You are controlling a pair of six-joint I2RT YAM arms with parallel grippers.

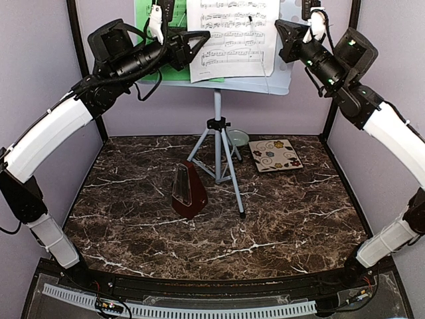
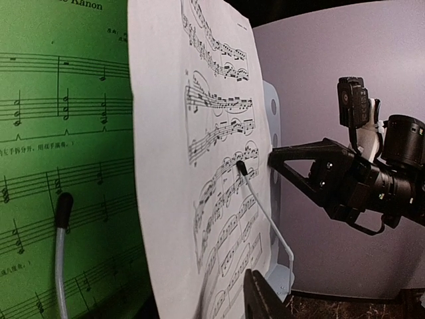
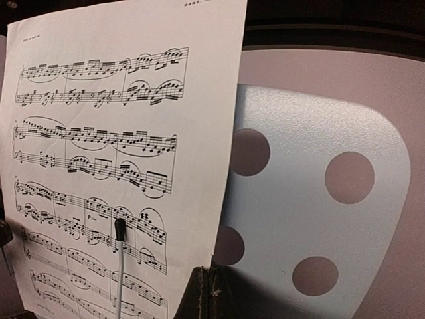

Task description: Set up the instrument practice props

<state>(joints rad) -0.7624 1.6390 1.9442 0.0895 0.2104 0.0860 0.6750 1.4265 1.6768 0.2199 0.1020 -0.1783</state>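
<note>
— While both arms reach up at the music stand [image 1: 217, 113], where are the sheets?

— Both lean on its white hole-punched panel [image 3: 319, 199]. The green music sheet [image 2: 60, 133] is on the left. The white music sheet [image 1: 232, 40] sits beside it and overlaps its right edge. A black-tipped wire holder [image 3: 119, 229] lies across the white page, and a second wire holder [image 2: 63, 206] lies across the green one.

— And the tools?

— The left tool [image 1: 201, 41] is at the white sheet's left edge. The right tool [image 1: 282, 32] is at the sheet's right edge, close to the panel. The left one's fingers are apart, the right one's together; whether the right one is clamped on paper, I cannot tell. Each wrist view shows only a dark stub of finger at its bottom edge.

— The metronome?

— The dark red-brown pyramid metronome [image 1: 188, 193] stands upright on the marble desk [image 1: 299, 219]. It is just left of the tripod legs [image 1: 229, 169], toward the near edge, and does not touch them.

— Anything else down there?

— A small pale-green bowl [image 1: 238, 138] sits behind the tripod, and a flower-patterned tile [image 1: 275, 155] lies to the bowl's right.
</note>
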